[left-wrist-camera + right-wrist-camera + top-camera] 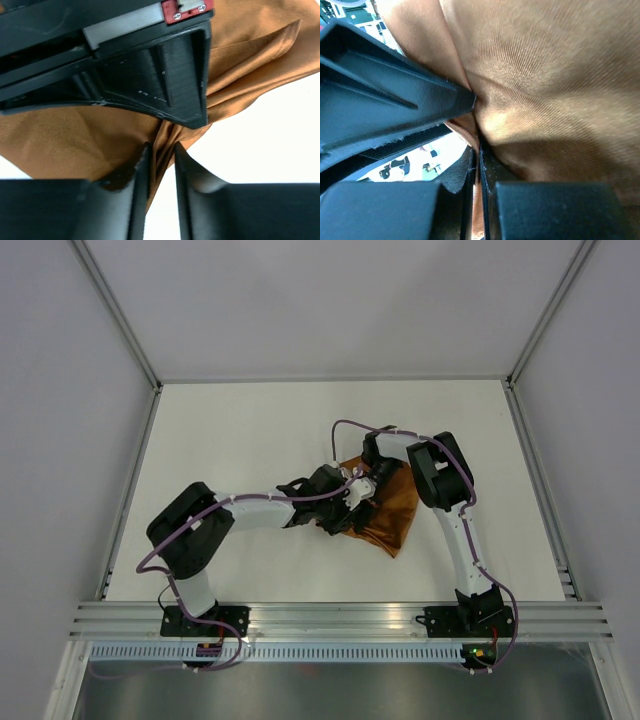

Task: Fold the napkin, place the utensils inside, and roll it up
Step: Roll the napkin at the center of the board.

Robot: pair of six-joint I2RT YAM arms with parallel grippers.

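The rust-orange napkin [396, 514] lies bunched and partly lifted right of the table's middle. Both grippers meet at its lower left edge. My left gripper [352, 494] reaches in from the left, and in the left wrist view [161, 150] its narrow jaws hold a gathered fold of the napkin [70, 142] at their tips. My right gripper [368, 482] comes down from above. In the right wrist view [479, 150] it is pinched tight on a thin edge of the napkin [560, 75]. The utensils are hidden or out of view.
The white table [240, 430] stretches left and back of the cloth. An aluminium rail [340, 618] runs along the near edge by the arm bases, and side rails [538, 480] border the table. The two grippers are almost touching.
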